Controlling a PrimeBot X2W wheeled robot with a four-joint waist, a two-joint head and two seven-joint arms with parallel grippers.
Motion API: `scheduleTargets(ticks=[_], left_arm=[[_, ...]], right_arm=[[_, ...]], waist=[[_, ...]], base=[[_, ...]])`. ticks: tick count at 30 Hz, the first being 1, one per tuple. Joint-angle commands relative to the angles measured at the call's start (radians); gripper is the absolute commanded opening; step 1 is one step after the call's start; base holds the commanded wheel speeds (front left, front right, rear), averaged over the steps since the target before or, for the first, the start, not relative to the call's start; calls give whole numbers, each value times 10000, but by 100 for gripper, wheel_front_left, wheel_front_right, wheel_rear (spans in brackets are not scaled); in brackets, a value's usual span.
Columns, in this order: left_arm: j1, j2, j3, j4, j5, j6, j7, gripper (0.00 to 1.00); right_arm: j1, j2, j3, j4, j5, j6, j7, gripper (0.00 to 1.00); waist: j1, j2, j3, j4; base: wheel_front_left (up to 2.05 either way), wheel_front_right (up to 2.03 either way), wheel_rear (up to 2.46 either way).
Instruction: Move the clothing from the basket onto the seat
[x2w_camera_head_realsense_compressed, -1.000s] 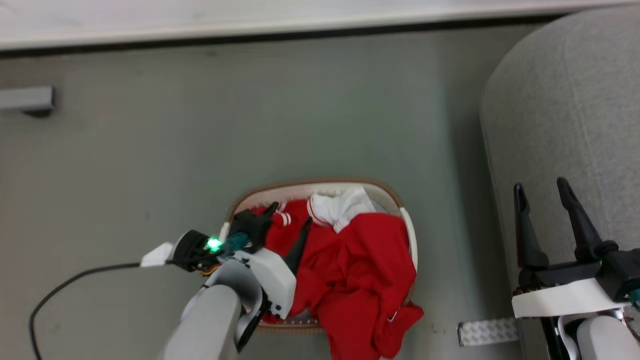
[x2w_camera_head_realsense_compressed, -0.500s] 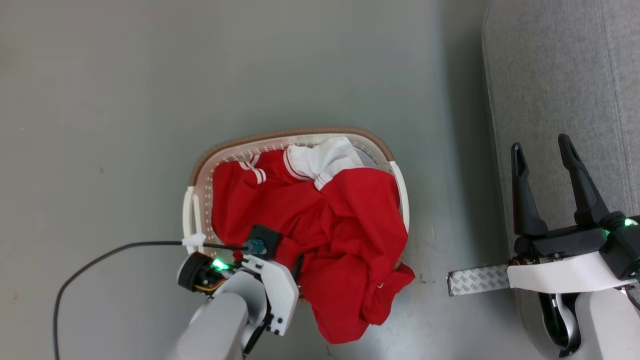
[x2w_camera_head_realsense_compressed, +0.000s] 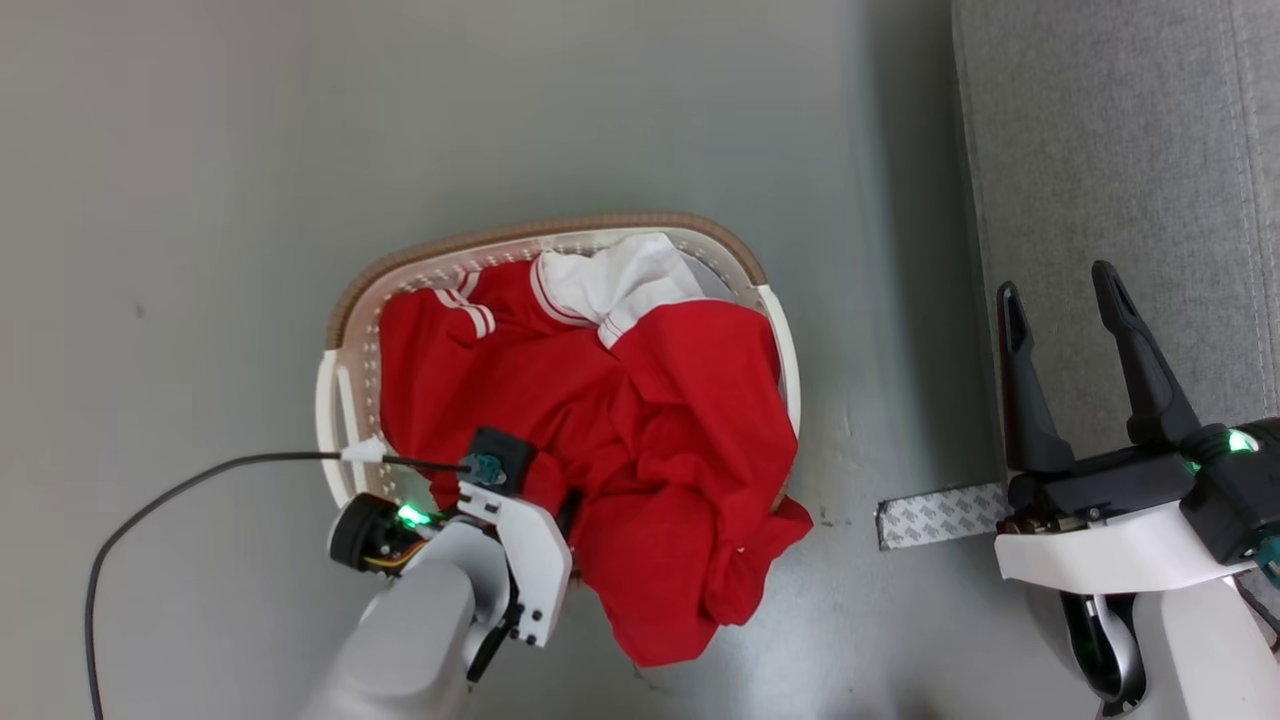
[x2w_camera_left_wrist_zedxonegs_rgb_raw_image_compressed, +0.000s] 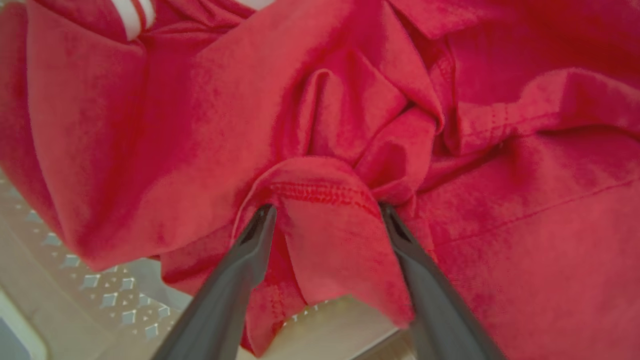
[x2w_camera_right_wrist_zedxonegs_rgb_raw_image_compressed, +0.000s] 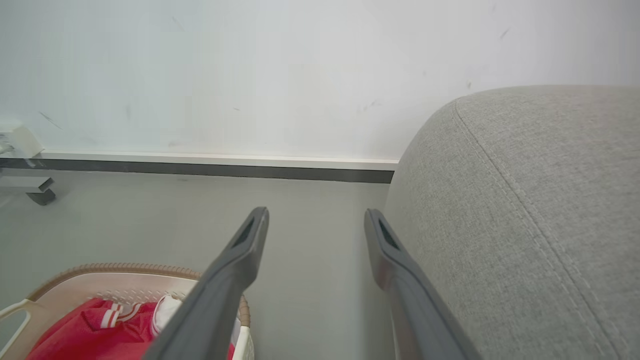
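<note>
**Claw over the fold: close deep, lift clear**

The clothing (x2w_camera_head_realsense_compressed: 600, 420) lies heaped in the basket (x2w_camera_head_realsense_compressed: 345, 330), which stands on the floor (x2w_camera_head_realsense_compressed: 200, 200). One red flap spills over the basket's near right rim onto the floor. The left claw (x2w_camera_left_wrist_zedxonegs_rgb_raw_image_compressed: 325, 215) is down in the heap by the near rim, jaws apart. A stitched hem fold stands between its fingers, not yet clamped. As I judge it, the claw should close where that fold is thick, so that more than one layer comes up. It should then lift high enough that the hanging flap clears the rim and does not drag the basket. The right claw (x2w_camera_head_realsense_compressed: 1056, 282) hangs with jaws apart at the edge of the seat (x2w_camera_head_realsense_compressed: 1100, 150), to the basket's right. No brand, label or writing can be read
</note>
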Motion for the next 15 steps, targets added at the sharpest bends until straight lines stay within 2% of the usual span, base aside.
scheduleTargets(ticks=[1, 8, 9, 10, 11, 12, 15], left_arm=[[-126, 63, -2, 79, -86, 21, -41, 100], [-639, 61, -176, 591, -267, -39, -74, 100], [-696, 64, -204, 654, -291, -60, -84, 96], [-759, 62, -248, 700, -316, -73, -107, 49], [-831, 62, -291, 727, -343, -74, -151, 16], [-875, 61, -337, 756, -383, -89, -183, 0], [-949, 64, -468, 789, -533, -156, -395, 0]], right_arm=[[-134, 29, 31, -65, 45, 29, -41, 100], [-96, 40, 140, -256, -10, 29, -44, 100], [-78, 42, 138, -268, -16, 29, -40, 100], [-64, 44, 137, -282, -20, 29, -41, 100], [-58, 46, 142, -293, -19, 29, -41, 100], [-54, 46, 143, -293, -20, 29, -42, 100], [-54, 47, 148, -179, -42, 29, -43, 100]], waist=[[0, 0, 113, -68], [0, 0, 542, -315], [0, 0, 572, -332], [0, 0, 596, -343], [0, 0, 616, -355], [0, 0, 623, -360], [0, 0, 533, -338]], base=[[0, 0, 0], [0, 0, 0], [0, 0, 0], [0, 0, 0], [0, 0, 0], [0, 0, 0], [0, 0, 0]])
